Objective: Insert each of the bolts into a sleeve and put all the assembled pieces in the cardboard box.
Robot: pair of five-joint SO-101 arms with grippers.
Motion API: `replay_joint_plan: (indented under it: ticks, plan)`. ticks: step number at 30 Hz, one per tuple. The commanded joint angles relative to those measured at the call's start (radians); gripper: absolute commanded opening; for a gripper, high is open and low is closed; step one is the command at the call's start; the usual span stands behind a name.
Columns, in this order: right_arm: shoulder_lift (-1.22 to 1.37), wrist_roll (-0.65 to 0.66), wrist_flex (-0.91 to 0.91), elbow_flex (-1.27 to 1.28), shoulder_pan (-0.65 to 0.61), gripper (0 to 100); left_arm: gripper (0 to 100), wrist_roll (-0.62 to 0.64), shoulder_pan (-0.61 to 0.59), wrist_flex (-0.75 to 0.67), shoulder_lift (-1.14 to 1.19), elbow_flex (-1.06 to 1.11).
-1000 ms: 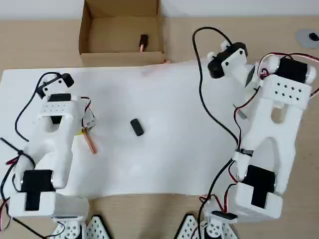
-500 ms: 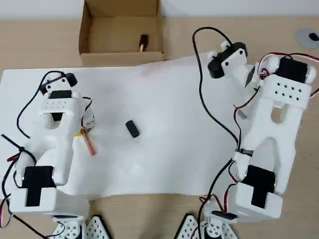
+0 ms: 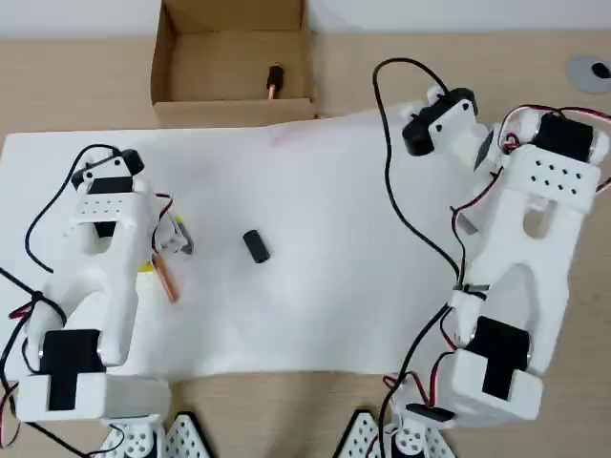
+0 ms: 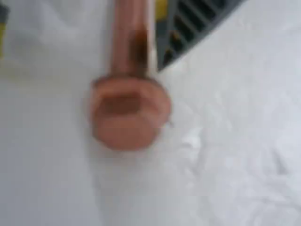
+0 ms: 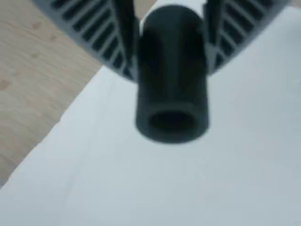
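Note:
My left gripper (image 3: 164, 252) is open around a copper bolt (image 3: 168, 281) low over the white sheet (image 3: 325, 286) at the left. In the left wrist view the bolt's head (image 4: 127, 113) points at the camera, its shaft running up between the jaws of my left gripper (image 4: 136, 33). My right gripper (image 5: 171, 47) is shut on a black sleeve (image 5: 172, 80), open end facing out, over the sheet's far right edge (image 3: 482, 153). A second black sleeve (image 3: 254, 245) lies loose mid-sheet. The cardboard box (image 3: 172, 57) at the back holds one assembled piece (image 3: 275, 80).
The bare wooden table (image 3: 76, 86) borders the sheet at the back and right. Both arms trail black cables (image 3: 387, 172). A small round grey object (image 3: 590, 72) sits at the far right corner. Open sheet lies between the two arms.
The left arm drew back slightly toward its base. The right arm shifted a little to the right. The loose sleeve slid slightly left with the sheet.

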Motion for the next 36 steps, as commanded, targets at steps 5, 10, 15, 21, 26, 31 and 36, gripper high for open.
replay_joint_plan:
  ticks: [5,10,15,21,26,31,36]
  plan:
    - [-0.051,0.011,-0.025,0.004,0.027,1.1,7,0.011,0.003,0.012,-0.05,-0.034]
    - [-0.051,0.035,-0.034,0.005,0.05,1.1,5,0.009,0.003,0.041,-0.05,-0.044]
    - [-0.051,0.051,-0.034,0.005,0.056,1.1,5,0.009,-0.023,0.094,-0.081,-0.109]
    - [-0.051,0.052,-0.035,0.005,0.056,1.1,21,0.003,-0.031,0.091,-0.2,-0.098]
    - [-0.051,0.052,-0.037,0.004,0.056,1.1,26,0.003,-0.032,0.089,-0.282,-0.028]
    - [-0.051,0.052,-0.037,0.001,0.056,1.1,26,-0.02,-0.038,0.087,-0.311,0.037]
    - [-0.051,0.052,-0.037,0.004,0.056,1.1,23,-0.008,-0.153,0.095,-0.349,0.054]
